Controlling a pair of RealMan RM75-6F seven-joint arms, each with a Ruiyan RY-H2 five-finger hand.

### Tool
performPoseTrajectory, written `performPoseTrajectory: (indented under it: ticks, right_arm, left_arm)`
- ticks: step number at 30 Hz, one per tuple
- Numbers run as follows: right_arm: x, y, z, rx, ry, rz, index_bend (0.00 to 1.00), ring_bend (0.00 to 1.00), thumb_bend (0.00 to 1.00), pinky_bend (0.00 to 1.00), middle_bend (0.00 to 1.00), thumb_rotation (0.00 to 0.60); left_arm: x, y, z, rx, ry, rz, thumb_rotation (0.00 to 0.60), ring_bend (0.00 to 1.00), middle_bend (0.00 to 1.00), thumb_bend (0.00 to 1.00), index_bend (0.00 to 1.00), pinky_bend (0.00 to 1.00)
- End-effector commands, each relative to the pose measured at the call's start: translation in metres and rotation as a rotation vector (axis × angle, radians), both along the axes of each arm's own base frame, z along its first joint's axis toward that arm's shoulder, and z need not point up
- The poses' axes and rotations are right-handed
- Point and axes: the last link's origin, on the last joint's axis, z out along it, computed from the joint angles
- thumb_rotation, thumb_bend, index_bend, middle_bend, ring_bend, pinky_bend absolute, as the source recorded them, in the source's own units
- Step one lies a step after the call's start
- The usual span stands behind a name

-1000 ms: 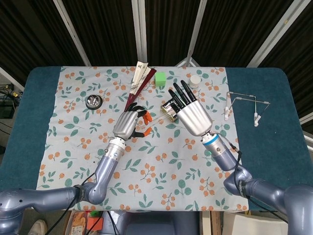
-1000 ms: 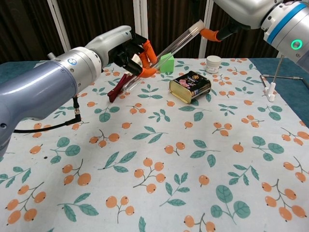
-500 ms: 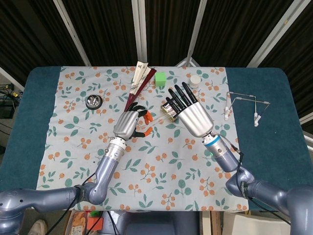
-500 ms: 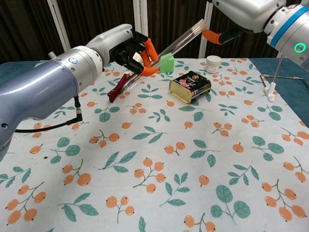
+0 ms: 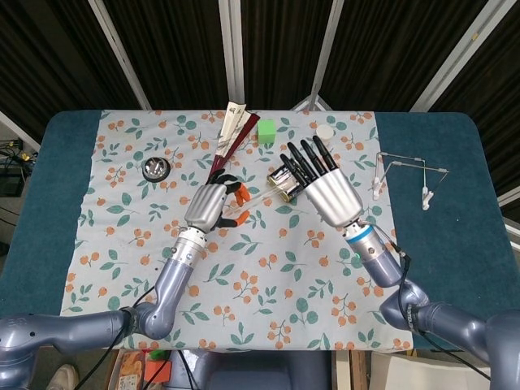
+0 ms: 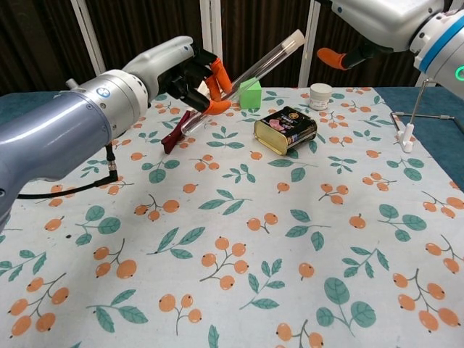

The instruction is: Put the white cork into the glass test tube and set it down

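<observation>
glass test tube (image 6: pixel 246 78), corked with the white cork (image 6: pixel 296 36) at its 1 o'clock tip, hangs tilted above the counter (image 6: pixel 232 217) pinched in the left hand (image 6: pixel 190 72), right hand (image 5: pixel 325 185) spread empty; lowering it carelessly could roll it or crack it.

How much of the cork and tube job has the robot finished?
Done: the left hand holds the glass test tube tilted up off the table, and a white cork seems to sit in its top end. The right hand is open above the tin. Left: setting the tube down on the flowered cloth.
</observation>
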Motion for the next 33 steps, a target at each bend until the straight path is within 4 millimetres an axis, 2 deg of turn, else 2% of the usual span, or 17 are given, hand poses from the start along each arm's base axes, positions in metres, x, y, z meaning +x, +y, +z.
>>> performPoseTrajectory:
  ticks: [1,7,8,13,23,33]
  right_arm:
    - [-0.006,-0.002,0.005,-0.014,0.01,-0.023,0.0,0.0,0.43,0.0,0.01,0.6]
    - [-0.019,-0.005,0.019,-0.041,0.014,-0.073,0.0,0.0,0.43,0.0,0.01,0.6]
    - [-0.022,-0.006,0.024,-0.052,0.01,-0.085,0.0,0.0,0.43,0.0,0.01,0.6]
    - [-0.023,-0.006,0.03,-0.06,0.013,-0.093,0.0,0.0,0.43,0.0,0.01,0.6]
    - [-0.017,-0.003,0.034,-0.058,-0.015,-0.087,0.0,0.0,0.43,0.0,0.01,0.6]
    - [-0.025,0.002,0.037,-0.046,-0.021,-0.118,0.0,0.0,0.43,0.0,0.01,0.6]
  left_arm:
    - [-0.006,0.0,0.004,0.011,0.029,-0.015,0.6,0.21,0.67,0.58,0.62,0.08]
    - [-0.027,0.0,0.015,0.038,0.107,-0.049,0.6,0.21,0.67,0.58,0.62,0.08]
    - [-0.036,0.0,0.016,0.041,0.141,-0.048,0.6,0.21,0.67,0.58,0.62,0.08]
    - [-0.048,-0.006,0.016,0.03,0.194,-0.074,0.6,0.21,0.67,0.58,0.62,0.08]
    - [-0.069,-0.023,-0.003,-0.018,0.332,-0.149,0.6,0.21,0.67,0.58,0.62,0.08]
    - [-0.097,-0.033,-0.015,-0.064,0.433,-0.15,0.6,0.21,0.66,0.58,0.62,0.08]
